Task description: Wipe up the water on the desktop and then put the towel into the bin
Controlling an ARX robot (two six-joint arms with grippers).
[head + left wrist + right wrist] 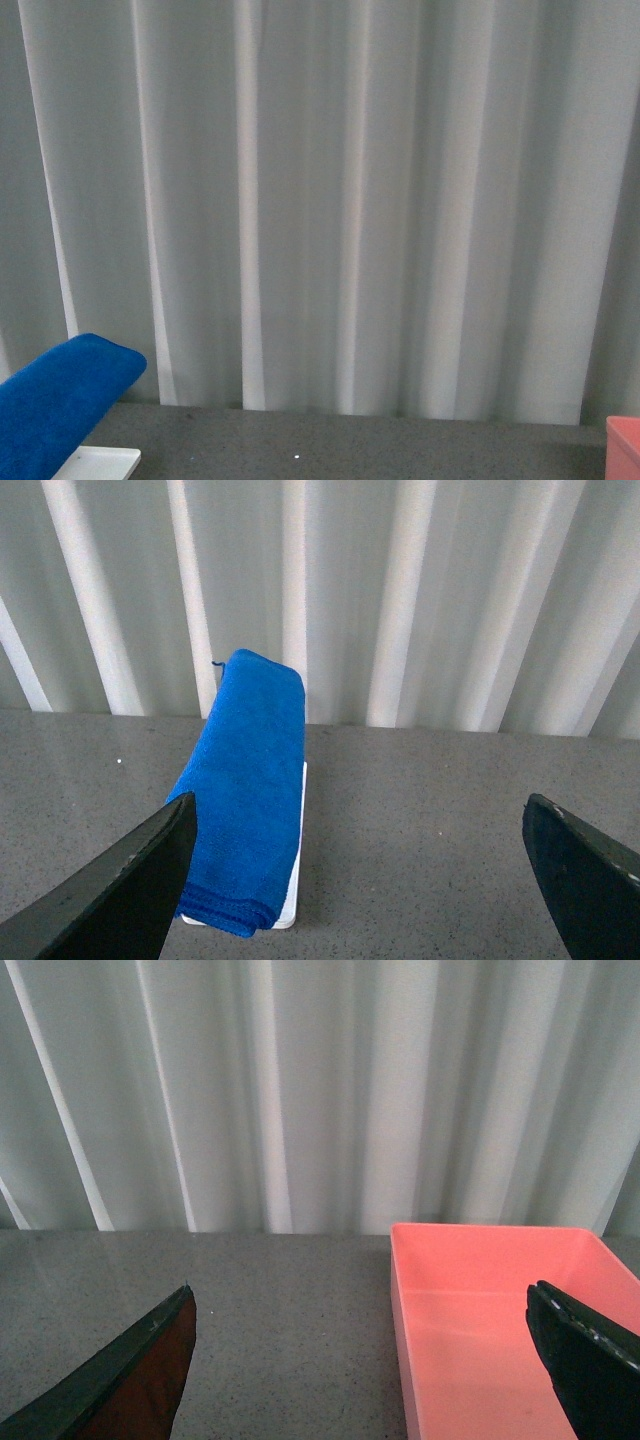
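The blue towel [245,780] hangs folded over a support hidden beneath it, above a small white base plate [299,875] on the dark grey speckled desktop [430,820]. In the front view the towel [55,410] is at the bottom left and the desktop [350,445] is a low strip. My left gripper [360,798] is open and empty, with the towel just beside one finger [120,900]. My right gripper [360,1287] is open and empty above the desktop [250,1310], with the pink bin [500,1330] under one finger [590,1360]. I can make out no water.
A pale pleated curtain [330,200] closes off the far edge of the desktop. The white base plate [100,462] shows at the bottom left of the front view and the bin's corner [625,448] at the bottom right. Neither arm shows in the front view.
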